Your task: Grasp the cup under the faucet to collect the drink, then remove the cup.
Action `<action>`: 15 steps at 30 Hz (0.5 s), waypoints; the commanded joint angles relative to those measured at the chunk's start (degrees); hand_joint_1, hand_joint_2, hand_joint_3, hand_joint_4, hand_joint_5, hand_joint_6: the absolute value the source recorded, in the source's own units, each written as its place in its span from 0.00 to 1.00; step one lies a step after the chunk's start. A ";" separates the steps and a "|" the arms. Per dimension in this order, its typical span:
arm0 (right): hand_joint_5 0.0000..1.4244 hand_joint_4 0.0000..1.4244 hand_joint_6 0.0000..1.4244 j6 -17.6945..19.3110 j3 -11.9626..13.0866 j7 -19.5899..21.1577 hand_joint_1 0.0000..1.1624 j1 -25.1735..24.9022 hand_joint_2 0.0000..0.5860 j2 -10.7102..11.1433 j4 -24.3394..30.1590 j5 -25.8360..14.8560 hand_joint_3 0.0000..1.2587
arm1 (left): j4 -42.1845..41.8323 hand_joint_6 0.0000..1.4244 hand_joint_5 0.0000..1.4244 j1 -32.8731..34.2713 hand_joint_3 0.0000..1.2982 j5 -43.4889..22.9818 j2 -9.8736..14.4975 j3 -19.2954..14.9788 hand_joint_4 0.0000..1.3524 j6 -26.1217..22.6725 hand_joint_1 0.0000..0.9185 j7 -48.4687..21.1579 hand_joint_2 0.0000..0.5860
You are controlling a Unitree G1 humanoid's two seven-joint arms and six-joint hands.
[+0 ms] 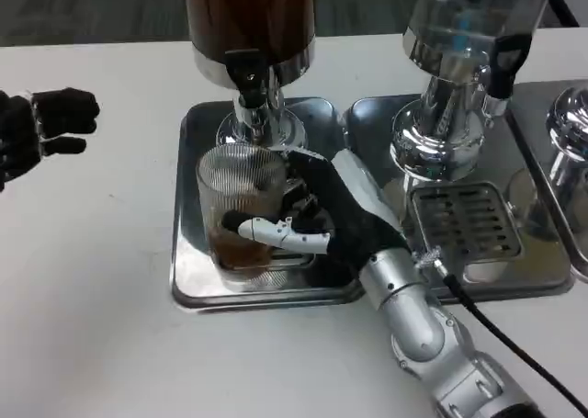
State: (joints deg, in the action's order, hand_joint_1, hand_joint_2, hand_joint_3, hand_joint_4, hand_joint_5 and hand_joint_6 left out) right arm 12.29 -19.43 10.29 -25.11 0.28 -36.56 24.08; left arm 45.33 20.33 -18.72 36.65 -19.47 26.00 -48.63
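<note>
Now the right hand (308,223) wraps the cup (242,207), which stands on the tray (197,280) under the faucet (250,85) with brown drink at its bottom; the left hand (41,129) hovers near the bench's left edge, fingers mostly spread, holding nothing.

The left hand (41,129) is cut by the picture's left edge, its fingers mostly spread and empty.

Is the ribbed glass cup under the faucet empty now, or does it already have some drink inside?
Partly filled. The cup stands upright in the right hand, with brown liquid in its lower part; the upper part is clear.
</note>
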 commanded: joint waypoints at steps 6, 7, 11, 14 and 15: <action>0.48 0.39 0.65 -0.09 1.29 3.16 0.55 3.00 0.35 0.60 2.86 0.77 0.33 | 0.48 0.21 0.18 -0.28 0.30 1.14 0.18 0.54 0.21 0.18 0.00 -0.08 0.18; 0.48 0.40 0.65 -0.07 1.39 3.35 0.55 3.18 0.35 0.63 3.06 0.80 0.33 | 0.48 0.21 0.18 -0.24 0.30 1.16 0.17 0.57 0.21 0.18 0.00 -0.10 0.18; 0.49 0.40 0.67 0.15 1.70 4.17 0.55 3.63 0.36 0.62 3.71 0.99 0.34 | 0.41 0.21 0.19 -0.22 0.30 1.22 0.13 0.67 0.21 0.09 0.00 -0.20 0.18; 0.51 0.41 0.69 0.36 1.84 4.70 0.55 3.75 0.36 0.59 4.09 1.16 0.35 | 0.36 0.21 0.19 -0.26 0.30 1.46 0.10 0.88 0.21 0.33 0.00 -0.28 0.18; 0.51 0.42 0.69 0.41 1.86 4.81 0.55 3.76 0.36 0.59 4.17 1.23 0.35 | 0.25 0.21 0.19 -0.30 0.30 1.58 0.06 0.99 0.21 0.50 0.00 -0.31 0.18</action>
State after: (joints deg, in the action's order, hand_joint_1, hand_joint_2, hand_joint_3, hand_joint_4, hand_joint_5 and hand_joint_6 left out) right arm 12.26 -18.22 13.79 -21.68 0.79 -33.58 25.32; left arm 45.43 20.26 -17.79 36.64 -19.03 26.01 -48.64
